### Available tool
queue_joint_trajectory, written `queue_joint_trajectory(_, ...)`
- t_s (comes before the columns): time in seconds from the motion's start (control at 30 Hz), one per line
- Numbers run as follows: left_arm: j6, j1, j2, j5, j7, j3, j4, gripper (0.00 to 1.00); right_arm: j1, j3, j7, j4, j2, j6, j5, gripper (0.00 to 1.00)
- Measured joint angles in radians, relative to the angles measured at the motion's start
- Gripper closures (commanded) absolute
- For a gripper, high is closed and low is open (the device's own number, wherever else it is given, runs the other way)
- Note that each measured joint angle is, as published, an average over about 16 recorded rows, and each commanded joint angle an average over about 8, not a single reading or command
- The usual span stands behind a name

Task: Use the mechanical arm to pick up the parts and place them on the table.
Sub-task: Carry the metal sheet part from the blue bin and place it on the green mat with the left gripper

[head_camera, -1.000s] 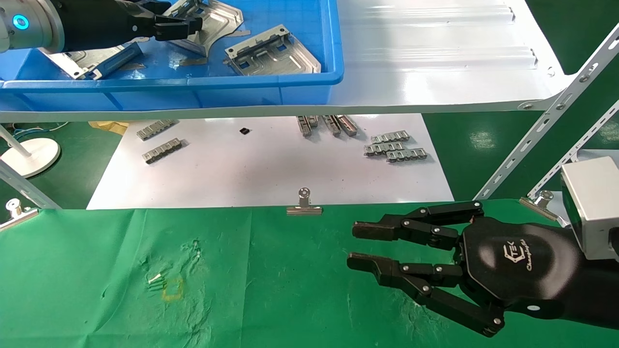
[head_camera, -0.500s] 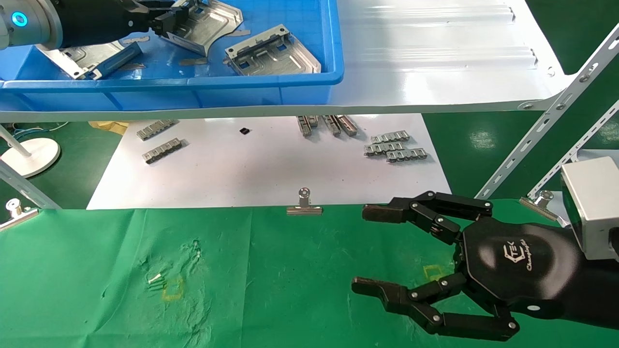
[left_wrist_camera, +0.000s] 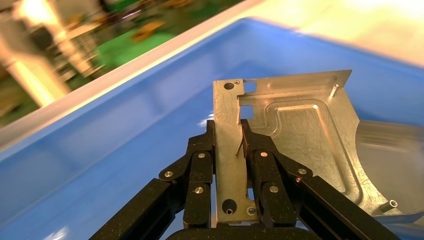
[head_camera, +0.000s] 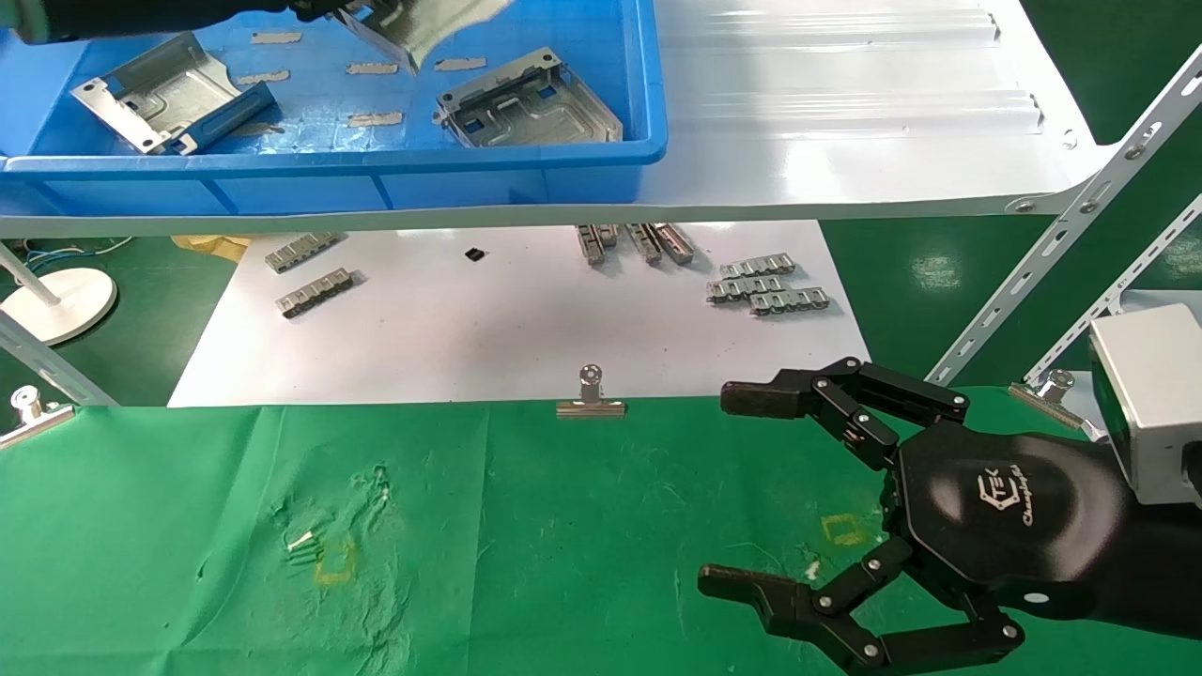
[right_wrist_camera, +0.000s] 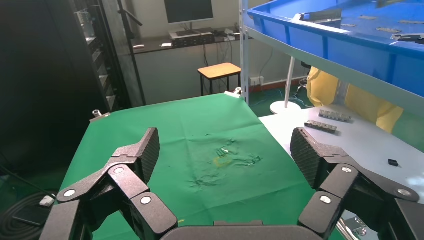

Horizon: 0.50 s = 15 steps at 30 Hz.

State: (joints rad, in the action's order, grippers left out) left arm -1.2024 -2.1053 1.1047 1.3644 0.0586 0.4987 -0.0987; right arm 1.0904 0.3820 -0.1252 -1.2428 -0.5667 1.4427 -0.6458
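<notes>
My left gripper (left_wrist_camera: 228, 131) is shut on the folded edge of a silver stamped part (left_wrist_camera: 300, 130) and holds it above the blue bin (head_camera: 329, 164). In the head view the arm is almost out of sight at the top left and only the lifted part (head_camera: 423, 28) shows. Two more parts (head_camera: 526, 99) (head_camera: 164, 89) lie in the bin. My right gripper (head_camera: 718, 488) is wide open and empty, low over the green table (head_camera: 563, 545) at the right. It also shows in the right wrist view (right_wrist_camera: 227, 150), over the green cloth (right_wrist_camera: 175, 130).
The bin stands on a glossy white shelf (head_camera: 845, 122) with slanted metal braces (head_camera: 1061, 235) at the right. Below lies a white sheet (head_camera: 526, 347) with small grey notched strips (head_camera: 765, 286). A binder clip (head_camera: 590, 399) grips the cloth's far edge. Yellow square marks (head_camera: 335, 561) (head_camera: 842, 530) are on the cloth.
My left gripper has risen with the part, lifting it off the bin floor toward the top of the view. My right gripper's fingers have spread wide open.
</notes>
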Motion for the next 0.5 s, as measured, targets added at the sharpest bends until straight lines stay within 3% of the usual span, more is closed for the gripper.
queue_joint_trajectory(0.27,-0.3,0.027,-0.088,-0.042,0.151,-0.002,-0.08,1.0,0.0,0.0,0.0,0.0,0.0,0.0,0.0,0.0)
queue_joint_trajectory(0.5,-0.398,0.095,-0.186,-0.101,0.254,0.036,-0.202,1.0,0.0,0.0,0.0,0.0,0.0,0.0,0.0,0.0)
